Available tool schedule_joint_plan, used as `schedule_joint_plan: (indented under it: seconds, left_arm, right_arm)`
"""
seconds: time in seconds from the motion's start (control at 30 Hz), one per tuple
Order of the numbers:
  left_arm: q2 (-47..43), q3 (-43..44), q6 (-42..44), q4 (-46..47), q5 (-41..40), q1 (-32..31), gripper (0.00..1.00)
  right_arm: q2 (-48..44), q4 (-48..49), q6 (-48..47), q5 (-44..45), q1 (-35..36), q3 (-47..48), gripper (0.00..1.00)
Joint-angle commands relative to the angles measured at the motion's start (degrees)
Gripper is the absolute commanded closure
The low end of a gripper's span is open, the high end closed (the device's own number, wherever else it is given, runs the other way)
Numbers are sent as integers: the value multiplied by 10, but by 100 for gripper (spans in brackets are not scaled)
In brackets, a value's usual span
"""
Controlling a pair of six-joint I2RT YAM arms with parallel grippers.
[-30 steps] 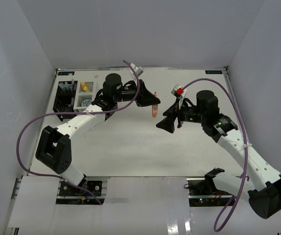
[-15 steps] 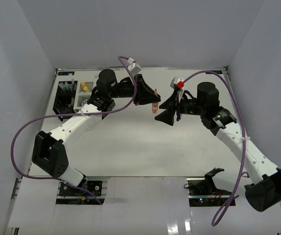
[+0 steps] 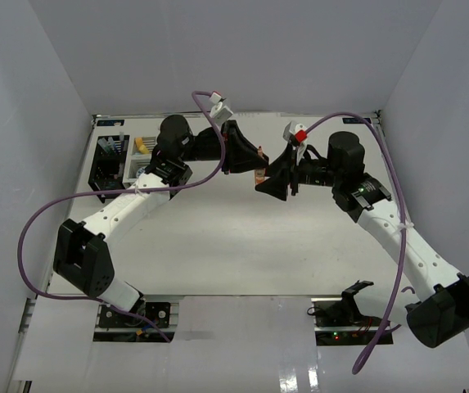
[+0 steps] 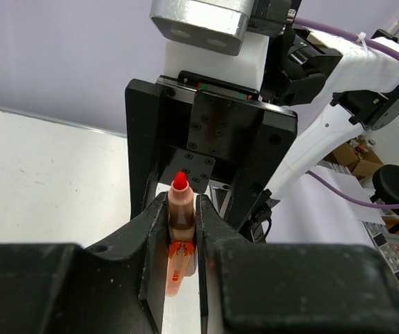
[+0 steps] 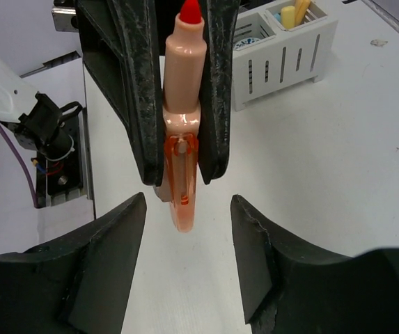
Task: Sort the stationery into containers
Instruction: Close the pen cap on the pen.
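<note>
Black organizer [image 3: 107,160] stood well behind the left gripper [image 4: 182,205], back along its arm at the far corner of the table [image 3: 218,246]. White organizer [image 3: 142,155] sat just beside it, on the side nearer the gripper. The right wrist view showed yellow markers [image 5: 293,12] upright in one white compartment. Something round and blue-white lay in the next compartment, too small to name with certainty.

Left gripper was pressed together on the orange marker [image 5: 183,90], pinching its barrel between both fingers. The marker was held in the air, off the table, red tip uppermost. Its translucent clip end hung below the fingers.

Right gripper [image 5: 186,209] faced the left one head-on, close in. Its jaws were spread, one to each side of the marker's hanging lower end. A clear gap showed on both sides, with no contact on the marker. In the overhead view the two grippers met nose to nose over the middle of the table, the marker between them.
</note>
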Motion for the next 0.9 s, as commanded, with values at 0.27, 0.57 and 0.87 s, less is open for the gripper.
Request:
schedule_joint_plan:
  seconds: [0.27, 0.57, 0.87]
  left_arm:
    - [-1, 11, -8, 33, 8, 1, 75]
    - [-6, -2, 6, 28, -20, 6, 67]
    - [-8, -36, -3, 62, -55, 15, 64]
  right_arm:
    - [2, 47, 9, -5, -2, 15, 68]
    - [-15, 44, 27, -7, -3, -28, 92]
    - [-34, 7, 63, -15, -2, -68, 92]
